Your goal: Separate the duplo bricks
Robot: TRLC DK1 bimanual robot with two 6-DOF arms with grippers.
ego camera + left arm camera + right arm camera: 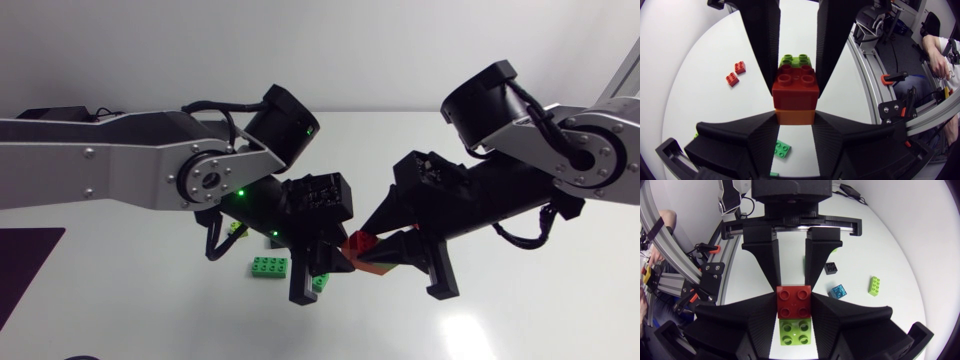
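Both arms meet above the bench, well in from its far edge, on one stack of three duplo bricks: orange brick, red brick and lime brick, joined in that order.

Left gripper: clamped on the orange brick, one finger on either side.

Right gripper: clamped on the red brick, with the lime brick also between its fingers.

The stack is held clear of the bench.

Loose on the bench:
- a green brick below the left gripper
- two small red bricks just beside each other
- a black brick near a blue brick
- a long lime brick beside those two
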